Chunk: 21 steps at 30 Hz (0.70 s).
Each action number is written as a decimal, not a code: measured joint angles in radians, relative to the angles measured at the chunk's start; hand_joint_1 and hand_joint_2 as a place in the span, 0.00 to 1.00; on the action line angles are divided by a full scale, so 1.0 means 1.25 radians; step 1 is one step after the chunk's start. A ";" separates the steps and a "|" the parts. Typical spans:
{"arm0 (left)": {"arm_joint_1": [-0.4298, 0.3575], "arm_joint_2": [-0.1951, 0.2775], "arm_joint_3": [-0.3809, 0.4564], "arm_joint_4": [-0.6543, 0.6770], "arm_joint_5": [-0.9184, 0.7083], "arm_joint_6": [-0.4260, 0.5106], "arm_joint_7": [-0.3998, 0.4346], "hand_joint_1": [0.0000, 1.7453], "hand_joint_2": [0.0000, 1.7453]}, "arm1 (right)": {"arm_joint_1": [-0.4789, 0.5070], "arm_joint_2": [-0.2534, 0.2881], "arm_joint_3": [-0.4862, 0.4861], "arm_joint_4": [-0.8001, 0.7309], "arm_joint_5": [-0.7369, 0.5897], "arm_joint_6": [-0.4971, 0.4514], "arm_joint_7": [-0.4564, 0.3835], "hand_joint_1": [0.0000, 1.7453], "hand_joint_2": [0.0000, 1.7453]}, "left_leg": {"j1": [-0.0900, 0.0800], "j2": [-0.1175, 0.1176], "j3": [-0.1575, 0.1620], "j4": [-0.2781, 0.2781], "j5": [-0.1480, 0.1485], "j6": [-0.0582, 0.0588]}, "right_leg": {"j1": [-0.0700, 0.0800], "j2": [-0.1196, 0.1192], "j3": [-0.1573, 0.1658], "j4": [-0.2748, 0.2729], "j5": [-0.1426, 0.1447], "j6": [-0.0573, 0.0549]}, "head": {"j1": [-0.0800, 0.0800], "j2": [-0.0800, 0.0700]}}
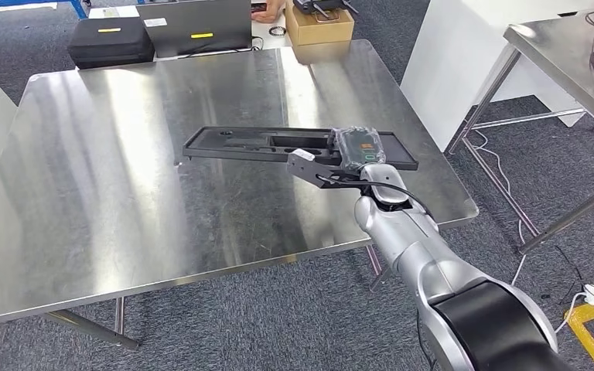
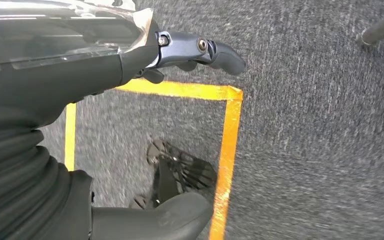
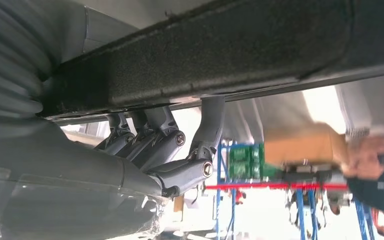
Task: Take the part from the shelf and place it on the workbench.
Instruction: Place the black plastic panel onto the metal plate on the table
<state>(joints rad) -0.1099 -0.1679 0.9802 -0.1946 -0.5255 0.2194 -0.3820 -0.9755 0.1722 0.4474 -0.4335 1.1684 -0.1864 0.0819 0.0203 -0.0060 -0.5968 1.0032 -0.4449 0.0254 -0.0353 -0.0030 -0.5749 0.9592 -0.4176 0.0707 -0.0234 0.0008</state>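
The part is a long, flat black tray with moulded recesses. My right hand grips it at its right end and holds it level, low over the right half of the steel workbench. Whether its left end touches the steel I cannot tell. In the right wrist view the part is a dark textured bar, and my right hand's fingers curl against its edge. My left hand hangs over the carpet with thumb and fingers apart, holding nothing.
A black case, a laptop and a cardboard box sit at the workbench's far edge, with a person's hand beside them. A white cabinet and a second steel table stand to the right. Yellow tape marks the carpet.
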 joint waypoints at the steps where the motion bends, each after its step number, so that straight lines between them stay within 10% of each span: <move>1: -0.001 0.000 0.008 0.000 0.009 -0.003 -0.002 0.00 1.00 | 0.001 0.007 0.002 0.010 0.006 0.004 0.004 1.00 1.00 | 0.000 0.001 0.000 0.000 0.000 0.000 | 0.000 0.000 0.000 0.000 0.000 0.000 | 0.000 0.000; 18: -0.005 -0.001 0.075 0.000 0.037 0.006 -0.008 0.00 1.00 | 0.028 0.062 0.003 0.088 0.028 0.009 0.013 1.00 1.00 | 0.000 0.001 0.000 0.000 0.000 0.000 | 0.000 0.000 0.000 0.000 0.000 -0.001 | 0.000 0.000; 21: -0.005 -0.001 0.079 0.000 0.039 0.011 -0.007 0.00 1.00 | 0.028 0.065 0.003 0.093 0.033 0.009 0.011 0.25 0.25 | 0.001 0.001 0.000 0.000 0.000 0.000 | 0.000 0.000 0.000 0.000 0.000 -0.001 | 0.000 0.000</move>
<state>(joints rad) -0.1161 -0.1691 1.0790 -0.1946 -0.4762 0.2332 -0.3910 -0.9401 0.2534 0.4513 -0.3175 1.2102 -0.1752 0.0961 0.0210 -0.0045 -0.5965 1.0031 -0.4447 0.0250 -0.0348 -0.0024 -0.5751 0.9596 -0.4180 0.0700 -0.0233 0.0008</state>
